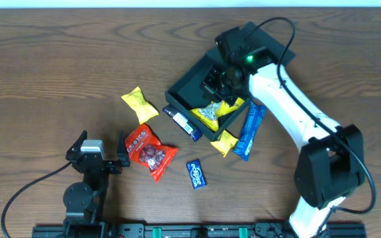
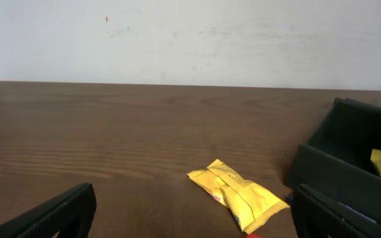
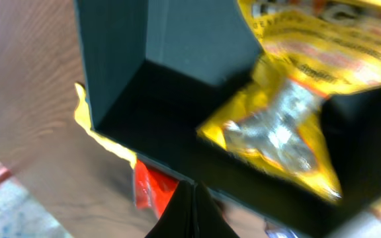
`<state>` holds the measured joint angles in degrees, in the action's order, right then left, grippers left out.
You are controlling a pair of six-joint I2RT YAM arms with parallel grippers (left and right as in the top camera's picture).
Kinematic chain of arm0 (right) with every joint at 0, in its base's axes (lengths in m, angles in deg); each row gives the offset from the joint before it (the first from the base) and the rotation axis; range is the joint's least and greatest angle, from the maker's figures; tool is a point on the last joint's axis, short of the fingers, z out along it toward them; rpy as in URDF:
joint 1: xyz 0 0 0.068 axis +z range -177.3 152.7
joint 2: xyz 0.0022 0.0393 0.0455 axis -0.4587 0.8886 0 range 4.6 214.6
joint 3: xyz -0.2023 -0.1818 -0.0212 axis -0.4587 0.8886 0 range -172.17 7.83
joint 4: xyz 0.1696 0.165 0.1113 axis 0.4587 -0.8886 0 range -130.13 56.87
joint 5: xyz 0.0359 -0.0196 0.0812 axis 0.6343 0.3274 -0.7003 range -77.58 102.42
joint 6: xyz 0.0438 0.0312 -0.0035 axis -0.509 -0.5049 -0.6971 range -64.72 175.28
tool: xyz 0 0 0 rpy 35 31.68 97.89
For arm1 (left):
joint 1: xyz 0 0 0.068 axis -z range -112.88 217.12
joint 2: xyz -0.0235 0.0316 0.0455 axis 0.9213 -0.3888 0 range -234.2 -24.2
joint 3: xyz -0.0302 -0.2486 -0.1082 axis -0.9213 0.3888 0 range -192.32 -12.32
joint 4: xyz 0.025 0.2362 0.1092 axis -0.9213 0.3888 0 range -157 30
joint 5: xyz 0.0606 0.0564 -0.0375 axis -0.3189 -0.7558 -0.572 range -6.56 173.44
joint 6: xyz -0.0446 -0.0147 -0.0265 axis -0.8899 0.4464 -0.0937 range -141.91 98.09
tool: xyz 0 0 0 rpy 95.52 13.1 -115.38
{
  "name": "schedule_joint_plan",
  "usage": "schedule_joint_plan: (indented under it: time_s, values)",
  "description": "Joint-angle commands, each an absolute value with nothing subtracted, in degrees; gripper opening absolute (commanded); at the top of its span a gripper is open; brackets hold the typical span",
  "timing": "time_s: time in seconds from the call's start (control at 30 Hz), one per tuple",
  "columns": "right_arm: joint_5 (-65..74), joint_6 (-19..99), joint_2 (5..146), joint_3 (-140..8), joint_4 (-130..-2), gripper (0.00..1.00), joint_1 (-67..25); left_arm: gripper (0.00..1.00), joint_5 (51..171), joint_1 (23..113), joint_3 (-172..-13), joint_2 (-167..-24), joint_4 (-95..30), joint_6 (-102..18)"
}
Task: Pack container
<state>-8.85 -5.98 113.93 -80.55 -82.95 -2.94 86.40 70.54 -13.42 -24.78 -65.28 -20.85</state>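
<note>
right gripper [image 3: 192, 210] clenched empty over container [image 3: 177, 92]

the container is set open on the table [image 1: 45, 66], far side, rightward, a yellow packet [image 3: 290, 125] lying inside. the left gripper [image 1: 100, 140] is spread wide. cardboard is judged light and stiff, best gripped by a wall rim.

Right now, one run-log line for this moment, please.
right fingers: shut, empty, above dark teal square cardboard box | crinkly yellow foil packet: in box | left fingers: open, empty

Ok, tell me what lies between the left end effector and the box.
Overhead, a red packet and a yellow packet lie between the open left end effector and the box.
</note>
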Motion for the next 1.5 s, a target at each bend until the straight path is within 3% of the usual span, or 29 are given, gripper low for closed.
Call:
schedule_joint_plan:
  time_s: [0.0, 0.3, 0.53, 0.9, 1.13, 1.27, 1.47]
  values:
    - [-11.5, -9.0, 113.5, -76.3, -80.0, 0.02, -3.8, 0.95, 85.4, 70.2, -12.6, -24.4, -62.7, -21.5]
    - [-6.4, -9.4, 113.5, -70.9, -83.9, 0.02, -6.5, 0.95, 85.4, 70.2, -12.6, -24.4, -62.7, -21.5]
    - [-9.5, -7.6, 113.5, -70.8, -78.7, 0.02, -6.4, 0.95, 85.4, 70.2, -12.6, -24.4, -62.7, -21.5]
    - [5.2, -5.1, 113.5, -70.7, -80.7, 0.02, -6.2, 0.95, 85.4, 70.2, -12.6, -24.4, -62.7, -21.5]
    - [5.5, -5.0, 113.5, -69.8, -79.5, 0.02, -6.2, 0.95, 85.4, 70.2, -12.6, -24.4, -62.7, -21.5]
    - [-4.9, -4.7, 113.1, -70.0, -79.0, 0.02, -6.3, 0.95, 85.4, 70.2, -12.6, -24.4, -62.7, -21.5]
    - [-8.6, -3.6, 108.9, -70.6, -83.1, 0.02, -6.2, 0.95, 85.4, 70.2, -12.6, -24.4, -62.7, -21.5]
